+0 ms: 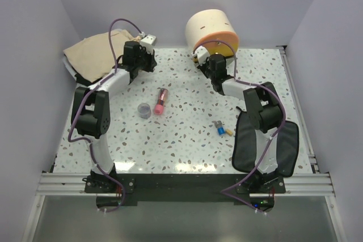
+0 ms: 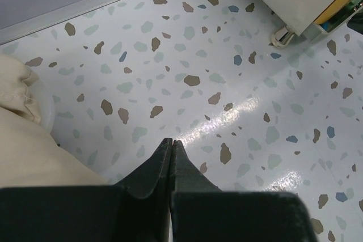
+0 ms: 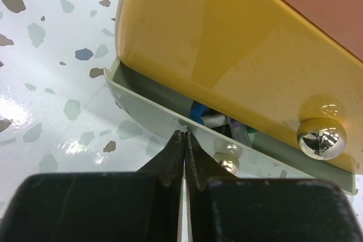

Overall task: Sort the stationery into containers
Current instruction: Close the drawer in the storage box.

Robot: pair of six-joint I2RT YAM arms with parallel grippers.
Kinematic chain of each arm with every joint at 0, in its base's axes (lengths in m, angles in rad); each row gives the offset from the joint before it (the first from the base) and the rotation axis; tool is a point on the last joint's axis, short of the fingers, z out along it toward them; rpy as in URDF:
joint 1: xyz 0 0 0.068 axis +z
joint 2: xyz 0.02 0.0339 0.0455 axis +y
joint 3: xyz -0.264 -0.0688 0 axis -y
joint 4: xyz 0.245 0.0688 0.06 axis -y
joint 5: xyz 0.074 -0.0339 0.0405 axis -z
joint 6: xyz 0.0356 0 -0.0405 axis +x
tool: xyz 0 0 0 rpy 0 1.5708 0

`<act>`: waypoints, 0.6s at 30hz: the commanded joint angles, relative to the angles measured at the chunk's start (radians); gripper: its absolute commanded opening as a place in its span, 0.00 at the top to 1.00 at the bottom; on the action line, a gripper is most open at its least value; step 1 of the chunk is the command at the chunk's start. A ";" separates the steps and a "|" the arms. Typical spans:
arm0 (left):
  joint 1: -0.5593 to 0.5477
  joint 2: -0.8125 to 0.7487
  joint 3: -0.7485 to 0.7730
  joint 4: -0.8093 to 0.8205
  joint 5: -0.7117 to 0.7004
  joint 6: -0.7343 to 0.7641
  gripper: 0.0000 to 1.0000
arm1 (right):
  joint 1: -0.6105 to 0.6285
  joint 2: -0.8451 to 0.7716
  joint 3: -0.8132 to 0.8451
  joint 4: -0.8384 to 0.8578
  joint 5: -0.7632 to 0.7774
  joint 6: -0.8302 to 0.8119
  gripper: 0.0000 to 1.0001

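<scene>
Stationery lies loose mid-table: pink tube [image 1: 160,101], grey pot [image 1: 145,110] just beside it, blue and yellow pieces [image 1: 222,130] nearer the black pouch [image 1: 266,148]. I have the right gripper [image 3: 184,137] pinched shut and empty, tips at the ajar pale grey drawer [image 3: 227,43] of the cream box [image 1: 212,26], probably to nudge it. My left gripper [image 2: 172,143], likewise shut and empty, hovers over the speckled table [image 1: 187,134] by a beige cloth [image 1: 96,52]; pale walls all round.

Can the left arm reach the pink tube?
Probably yes. The pink tube lies in the open, nothing between it and the shut left gripper; the grey pot sits close beside it.
</scene>
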 commanded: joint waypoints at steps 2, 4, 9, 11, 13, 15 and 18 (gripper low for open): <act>-0.014 -0.034 -0.001 0.019 -0.017 0.029 1.00 | 0.018 0.023 0.056 0.163 0.064 -0.011 1.00; -0.015 -0.032 -0.001 0.019 -0.021 0.032 1.00 | 0.023 0.035 0.066 0.182 0.075 -0.009 1.00; -0.021 -0.032 -0.003 0.018 -0.031 0.035 1.00 | 0.031 0.049 0.079 0.185 0.089 0.000 1.00; -0.021 -0.034 -0.003 0.016 -0.032 0.036 1.00 | 0.032 0.034 0.066 0.173 0.089 0.009 1.00; -0.021 -0.034 -0.003 0.014 -0.035 0.036 1.00 | 0.032 -0.012 0.049 0.122 0.090 0.027 1.00; -0.021 -0.035 -0.001 0.014 -0.038 0.036 1.00 | 0.034 -0.064 0.005 0.053 0.099 0.084 0.96; -0.021 -0.041 0.002 0.013 -0.035 0.036 0.87 | 0.032 -0.199 -0.054 -0.071 0.113 0.228 0.53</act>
